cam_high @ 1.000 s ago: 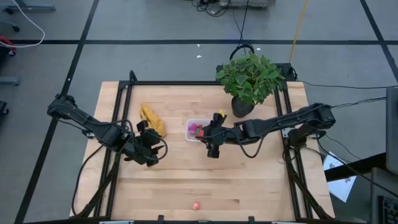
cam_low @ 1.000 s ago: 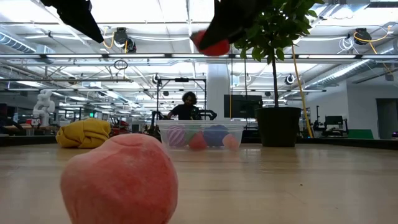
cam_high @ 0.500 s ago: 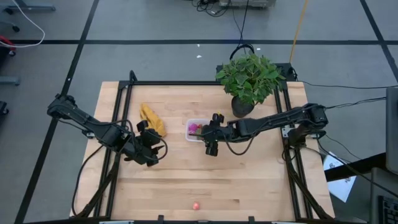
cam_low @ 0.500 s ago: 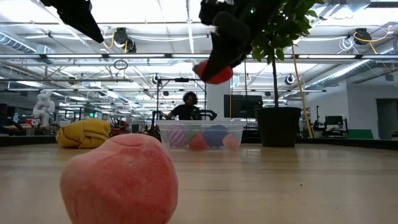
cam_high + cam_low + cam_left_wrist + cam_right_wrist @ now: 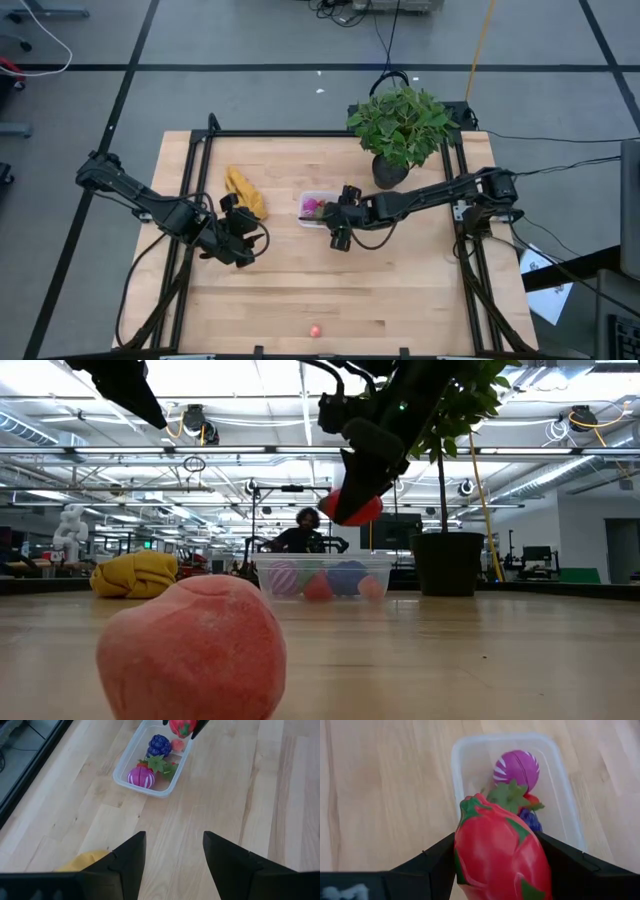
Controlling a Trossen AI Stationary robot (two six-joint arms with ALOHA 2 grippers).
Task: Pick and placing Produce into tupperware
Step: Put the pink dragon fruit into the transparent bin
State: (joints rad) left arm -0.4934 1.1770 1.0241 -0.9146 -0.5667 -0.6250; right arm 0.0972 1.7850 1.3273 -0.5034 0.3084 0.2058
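The clear tupperware [image 5: 316,207] stands mid-table and holds a purple striped piece [image 5: 516,767], a dark blue berry [image 5: 159,743] and other small produce. A red piece of produce with green leaves [image 5: 500,852] hangs in my right gripper [image 5: 350,502], just above the box's right end [image 5: 182,750]. A pink piece [image 5: 315,330] lies by the near edge and fills the foreground of the low view [image 5: 190,650]. My left gripper [image 5: 174,855] stands open over bare wood, left of the box [image 5: 240,245]. My right gripper pinches the red piece between its two fingers, one on each of its opposite sides [image 5: 462,855]. The fingers slant down from the table's right side. The piece is lifted clear and hangs above the tupperware [image 5: 352,510].
A yellow cloth lies left of the box. A potted green plant [image 5: 400,125] stands at the far right behind my right arm. Open wood stretches between the box and the near edge.
My right gripper has sunk toward the tupperware and tipped steeper, still shut on the red piece, which now hangs much lower over the box.
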